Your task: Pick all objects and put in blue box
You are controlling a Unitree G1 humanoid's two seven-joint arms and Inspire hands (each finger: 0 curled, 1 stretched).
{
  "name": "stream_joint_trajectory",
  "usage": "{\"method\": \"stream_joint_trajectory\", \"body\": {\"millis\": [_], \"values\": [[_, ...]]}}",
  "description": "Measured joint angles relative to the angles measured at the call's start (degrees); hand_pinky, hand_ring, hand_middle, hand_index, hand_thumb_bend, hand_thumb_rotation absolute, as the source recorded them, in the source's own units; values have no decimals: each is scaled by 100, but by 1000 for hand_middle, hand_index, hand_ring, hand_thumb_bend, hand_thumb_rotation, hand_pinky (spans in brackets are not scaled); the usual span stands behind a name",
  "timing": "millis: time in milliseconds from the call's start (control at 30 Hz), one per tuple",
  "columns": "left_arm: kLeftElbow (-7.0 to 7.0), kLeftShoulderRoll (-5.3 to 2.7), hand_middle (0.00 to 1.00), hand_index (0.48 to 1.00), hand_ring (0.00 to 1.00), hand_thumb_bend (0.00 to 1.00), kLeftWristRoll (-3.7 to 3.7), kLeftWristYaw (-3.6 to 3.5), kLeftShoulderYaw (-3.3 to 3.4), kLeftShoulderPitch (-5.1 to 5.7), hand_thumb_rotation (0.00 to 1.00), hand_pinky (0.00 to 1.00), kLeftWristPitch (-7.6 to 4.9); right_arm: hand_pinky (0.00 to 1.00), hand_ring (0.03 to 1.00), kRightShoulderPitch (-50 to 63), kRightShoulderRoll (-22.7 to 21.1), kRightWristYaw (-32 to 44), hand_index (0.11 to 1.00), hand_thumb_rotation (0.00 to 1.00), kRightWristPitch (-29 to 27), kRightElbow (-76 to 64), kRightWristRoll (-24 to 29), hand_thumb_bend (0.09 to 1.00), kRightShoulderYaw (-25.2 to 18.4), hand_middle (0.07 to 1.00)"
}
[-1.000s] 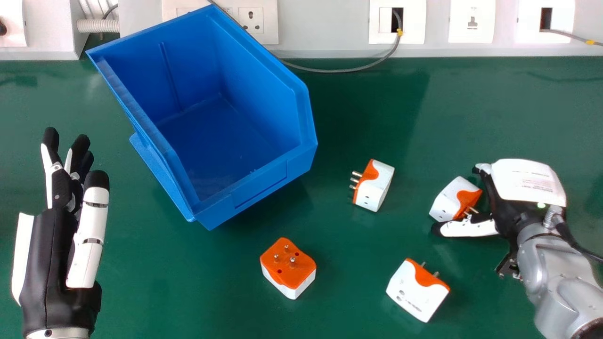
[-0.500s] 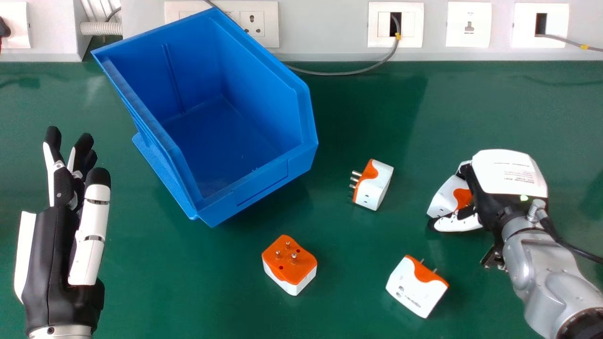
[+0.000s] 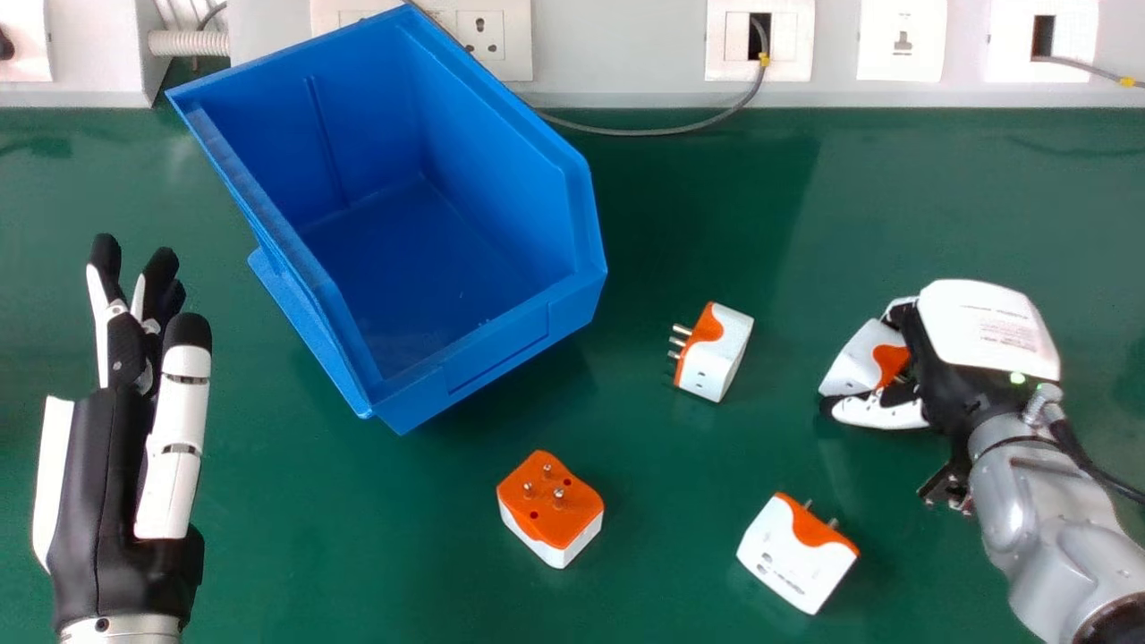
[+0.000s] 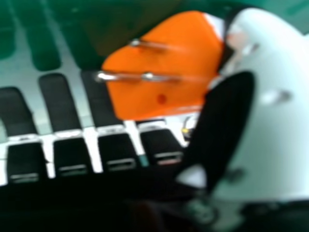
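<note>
White-and-orange plastic plug adapter at the counter's right, partly hidden, gripped by the right robot hand; blue plastic box well apart; left robot hand open, forearm cut off

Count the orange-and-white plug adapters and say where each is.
4: one plug adapter in the right hand; a second adapter right of the blue box; nearer the robot, a third adapter, pins up, left of the fourth adapter.

Head view forward and down, right hand view up close, one adapter shared
</note>
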Motion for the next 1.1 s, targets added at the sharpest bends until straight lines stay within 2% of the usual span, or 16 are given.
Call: {"method": "stream_joint_trajectory", "body": {"millis": [133, 267, 467, 533, 567, 700, 733, 800, 833, 967, 1100], "values": [[-16, 1, 994, 992, 998, 279, 2, 0, 0, 18, 836, 1000, 16, 455, 553, 185, 1, -100, 607, 198, -107, -187, 125, 267, -90, 618], [-40, 4, 992, 992, 998, 275, 5, 41, 4, 25, 829, 1000, 92, 451, 549, 407, -62, -114, 603, 179, -99, -496, 130, 263, -182, 611], [-55, 6, 991, 989, 999, 272, 7, 53, 1, 10, 822, 1000, 105, 401, 509, 814, -183, 76, 580, 195, 34, -1330, 99, 272, -265, 571], [-61, 8, 996, 995, 1000, 268, 8, 73, 0, 17, 824, 1000, 116, 301, 393, 1065, -233, 167, 495, 179, 137, -1759, 98, 284, -319, 472], [-73, 9, 996, 995, 1000, 269, 10, 83, -3, 23, 824, 1000, 123, 233, 311, 1213, -256, 173, 428, 141, 147, -2006, 98, 302, -392, 393], [-146, 10, 993, 990, 997, 262, 24, 125, 1, 40, 823, 1000, 156, 110, 163, 1733, -341, 138, 292, 66, 207, -2997, 68, 341, -699, 234], [-157, 10, 992, 988, 997, 260, 25, 134, 1, 41, 822, 1000, 167, 96, 146, 1837, -361, 115, 270, 47, 213, -3217, 4, 354, -749, 211], [-163, 9, 988, 984, 996, 265, 25, 139, -4, 34, 818, 1000, 181, 121, 177, 2060, -399, 104, 319, 45, 200, -3627, -56, 333, -882, 255], [-165, 9, 986, 984, 993, 264, 26, 146, -3, 35, 817, 1000, 183, 122, 176, 2166, -415, 110, 314, 39, 195, -3818, -58, 328, -951, 251], [-169, 7, 993, 991, 999, 271, 24, 153, -5, 38, 828, 1000, 192, 74, 114, 2511, -442, 184, 233, 44, 188, -4513, -115, 311, -1207, 172], [-169, 7, 994, 994, 1000, 274, 49, 145, -9, 50, 841, 1000, 187, 50, 85, 2765, -450, 353, 189, 21, 233, -5153, -165, 330, -1371, 134]]}}
